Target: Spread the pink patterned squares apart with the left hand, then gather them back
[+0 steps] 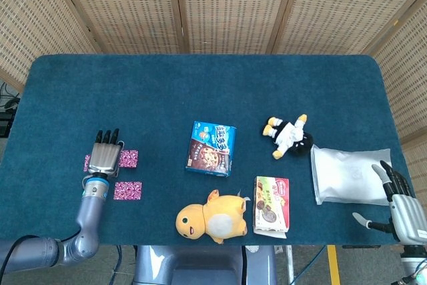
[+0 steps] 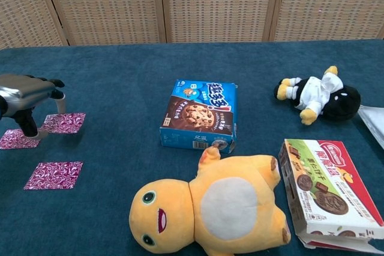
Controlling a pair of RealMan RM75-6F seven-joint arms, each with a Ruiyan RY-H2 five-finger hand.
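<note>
Pink squares lie on the blue table [image 1: 200,78]: one square [image 2: 54,175] sits nearest, alone. Just past it, the left hand [image 1: 105,156] moves left, fingers down, touching two squares [image 2: 63,122], sliding one along. Far off, the right hand [image 1: 400,201] is spread wide beside a white bag [image 1: 347,175]

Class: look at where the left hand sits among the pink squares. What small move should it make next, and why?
Probably sweep left, drawing the two squares under the left hand together. The far square and side square sit by its fingers, while the near one lies apart, so gathering looks unfinished.
</note>
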